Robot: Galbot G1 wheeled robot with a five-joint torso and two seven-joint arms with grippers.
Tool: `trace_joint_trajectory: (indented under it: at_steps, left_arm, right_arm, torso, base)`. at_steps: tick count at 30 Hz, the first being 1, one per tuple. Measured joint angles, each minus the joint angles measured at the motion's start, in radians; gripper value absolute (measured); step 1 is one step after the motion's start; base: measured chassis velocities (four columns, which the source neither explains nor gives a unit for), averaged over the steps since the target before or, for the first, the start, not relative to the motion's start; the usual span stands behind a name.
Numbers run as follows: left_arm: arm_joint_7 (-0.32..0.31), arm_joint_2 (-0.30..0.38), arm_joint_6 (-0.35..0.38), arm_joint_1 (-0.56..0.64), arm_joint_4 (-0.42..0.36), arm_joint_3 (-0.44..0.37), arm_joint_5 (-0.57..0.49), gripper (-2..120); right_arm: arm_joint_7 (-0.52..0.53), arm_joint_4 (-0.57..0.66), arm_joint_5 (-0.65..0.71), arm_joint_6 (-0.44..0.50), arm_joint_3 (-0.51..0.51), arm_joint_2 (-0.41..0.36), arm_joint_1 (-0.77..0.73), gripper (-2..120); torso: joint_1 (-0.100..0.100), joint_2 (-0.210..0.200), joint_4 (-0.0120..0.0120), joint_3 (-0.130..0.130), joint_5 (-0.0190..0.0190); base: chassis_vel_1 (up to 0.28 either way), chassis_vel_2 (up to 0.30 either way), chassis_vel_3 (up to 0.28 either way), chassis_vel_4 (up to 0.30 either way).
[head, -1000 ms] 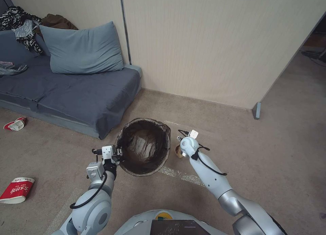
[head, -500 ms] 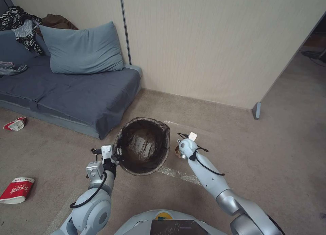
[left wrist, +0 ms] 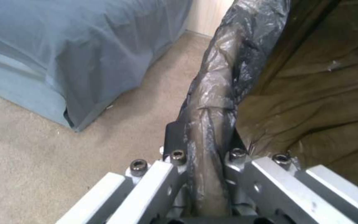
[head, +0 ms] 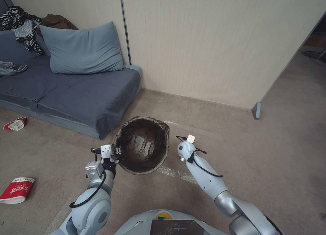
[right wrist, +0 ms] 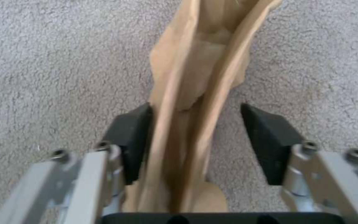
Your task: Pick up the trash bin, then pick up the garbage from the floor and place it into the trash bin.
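The right gripper [right wrist: 195, 137] is lowered to the beige carpet [head: 265, 153], jaws spread around a flattened tan paper piece [right wrist: 195, 77], one pad touching it. At its nine o'clock, the left gripper [left wrist: 204, 155] clamps the dark-lined trash bin [head: 142, 145] rim, near the grey sofa [head: 78, 92].

left gripper [left wrist: 204, 155] – fingers clamped, arm forward | right gripper [right wrist: 195, 140] – fingers apart, pointing down

Home living room: sofa [head: 68, 92], pillow [head: 83, 49], carpet [head: 271, 153].
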Motion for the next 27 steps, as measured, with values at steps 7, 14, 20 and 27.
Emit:
trace_joint_trajectory:
  at_steps: [7,14,20,27]
  left_arm:
    - [-0.001,0.002,-0.003,-0.001,0.002,0.002,0.000,0]
    - [-0.004,0.006,-0.003,-0.004,0.002,0.003,-0.004,0]
    - [-0.006,0.011,0.000,-0.002,0.002,0.016,-0.010,0]
    - [-0.006,0.019,0.004,0.001,0.002,0.031,-0.011,0]
  right_arm:
    - [0.009,0.002,-0.005,-0.001,-0.002,0.000,-0.005,26]
    - [0.023,0.015,-0.009,-0.001,-0.004,0.000,-0.015,3]
    - [0.044,0.055,-0.012,0.005,-0.005,-0.004,-0.021,0]
    - [0.080,0.209,-0.013,0.021,0.016,-0.032,-0.028,0]
  torso:
    - [0.000,0.000,0.0000,0.000,0.0000]
    - [0.000,0.000,-0.0001,0.000,0.0000]
    - [0.000,0.000,0.0000,0.000,0.0000]
    - [0.000,0.000,0.0000,0.000,0.0001]
  base:
    - [0.000,0.000,0.000,0.000]
    - [0.000,0.000,0.000,0.000]
    - [0.000,0.000,0.000,0.000]
    - [0.000,0.000,0.000,0.000]
